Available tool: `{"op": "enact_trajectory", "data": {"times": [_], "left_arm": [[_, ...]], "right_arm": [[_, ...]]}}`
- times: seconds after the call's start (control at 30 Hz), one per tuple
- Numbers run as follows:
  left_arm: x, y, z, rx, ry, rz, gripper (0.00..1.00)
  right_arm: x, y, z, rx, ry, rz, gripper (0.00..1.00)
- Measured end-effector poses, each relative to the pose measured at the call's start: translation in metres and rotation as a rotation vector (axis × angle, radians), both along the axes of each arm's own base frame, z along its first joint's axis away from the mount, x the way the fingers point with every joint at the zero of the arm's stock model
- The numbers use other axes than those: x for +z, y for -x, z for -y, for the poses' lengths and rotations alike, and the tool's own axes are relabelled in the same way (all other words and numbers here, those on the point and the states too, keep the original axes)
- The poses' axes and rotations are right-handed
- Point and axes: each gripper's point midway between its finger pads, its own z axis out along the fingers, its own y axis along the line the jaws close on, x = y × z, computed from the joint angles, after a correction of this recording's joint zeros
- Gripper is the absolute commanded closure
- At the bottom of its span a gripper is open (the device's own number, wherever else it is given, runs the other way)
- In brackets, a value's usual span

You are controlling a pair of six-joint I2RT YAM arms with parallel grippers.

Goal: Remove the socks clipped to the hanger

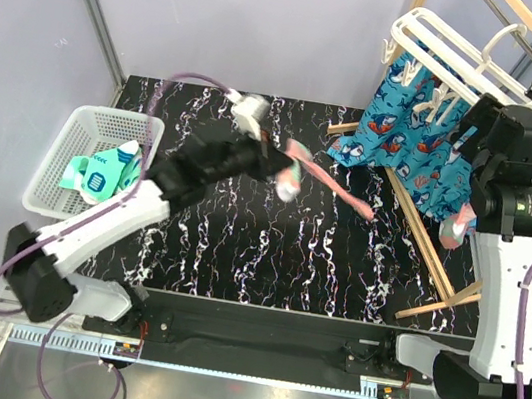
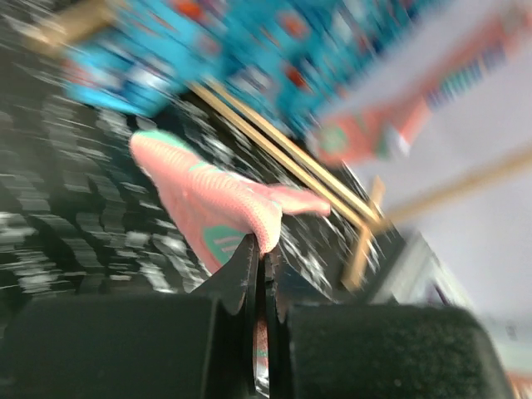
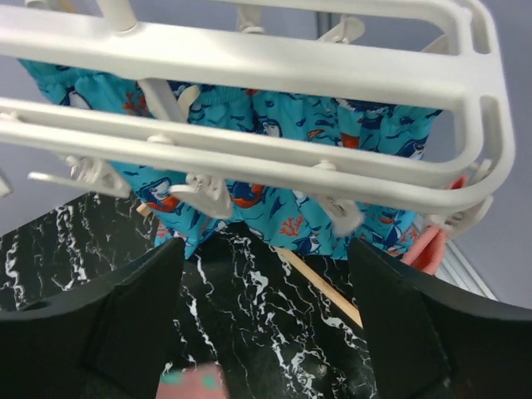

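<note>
1. Far left, the white basket (image 1: pixel 49 165) has mint-green socks (image 1: pixel 98 176) lying in it.
2. The left gripper (image 2: pixel 261 264) is clamped on a salmon-pink sock (image 2: pixel 218 202) over the black table (image 1: pixel 238 246).
3. Top right, the hanger (image 3: pixel 274 62) has blue shark shorts (image 3: pixel 283 208) clipped to it. The right gripper (image 3: pixel 266 253) gapes wide just below.

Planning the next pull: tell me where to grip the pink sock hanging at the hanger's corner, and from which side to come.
Grip the pink sock just under its clip, where the fabric hangs as one narrow upright strip. Probably bring the open right end effector in from the outer side of the hanger, since the blue shark shorts crowd the other side.
</note>
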Motion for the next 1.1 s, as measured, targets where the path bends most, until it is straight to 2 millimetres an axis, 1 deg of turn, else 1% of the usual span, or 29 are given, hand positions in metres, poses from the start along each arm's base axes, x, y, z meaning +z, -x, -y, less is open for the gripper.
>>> {"op": "enact_trajectory", "data": {"times": [0.03,0.2,0.27,0.3,0.4,0.47,0.53,0.57,0.63,0.77,0.83,0.9,1.0,1.1], "left_arm": [[0.006,-0.006,-0.014,0.041,0.002,0.008,1.0],[0.039,-0.038,-0.098,0.261,-0.039,0.036,1.0],[0.047,-0.053,-0.133,0.357,-0.051,0.041,1.0],[0.048,-0.062,-0.158,0.423,-0.056,0.037,1.0],[0.042,-0.08,-0.234,0.626,-0.07,0.0,1.0],[0.035,-0.087,-0.281,0.761,-0.068,-0.032,1.0],[0.024,-0.09,-0.317,0.871,-0.053,-0.075,1.0],[0.02,-0.09,-0.33,0.909,-0.045,-0.093,1.0],[0.01,-0.093,-0.359,0.991,-0.03,-0.144,1.0],[-0.005,-0.096,-0.405,1.131,-0.029,-0.229,1.0],[-0.01,-0.091,-0.425,1.2,-0.042,-0.246,1.0],[-0.009,-0.082,-0.438,1.266,-0.064,-0.247,1.0],[0.002,-0.067,-0.448,1.339,-0.095,-0.21,1.0],[0.022,-0.046,-0.45,1.38,-0.112,-0.153,1.0]], "right_arm": [[-0.002,0.002,-0.004,0.02,-0.01,-0.006,0.0],[-0.015,0.019,-0.026,0.14,-0.074,-0.029,0.0],[-0.025,0.028,-0.038,0.2,-0.105,-0.042,0.0],[-0.033,0.032,-0.044,0.23,-0.12,-0.054,0.0],[-0.055,0.043,-0.063,0.332,-0.165,-0.107,0.0],[-0.067,0.048,-0.074,0.39,-0.189,-0.132,0.0],[-0.077,0.053,-0.081,0.428,-0.203,-0.154,0.0],[-0.08,0.056,-0.084,0.448,-0.209,-0.158,0.0],[-0.08,0.061,-0.089,0.478,-0.216,-0.155,0.0],[-0.068,0.075,-0.101,0.553,-0.237,-0.106,0.0],[-0.064,0.081,-0.107,0.587,-0.249,-0.088,0.0],[-0.061,0.084,-0.111,0.611,-0.259,-0.077,0.0],[-0.057,0.085,-0.114,0.629,-0.261,-0.062,0.0],[-0.058,0.084,-0.117,0.638,-0.27,-0.065,0.0]]}}
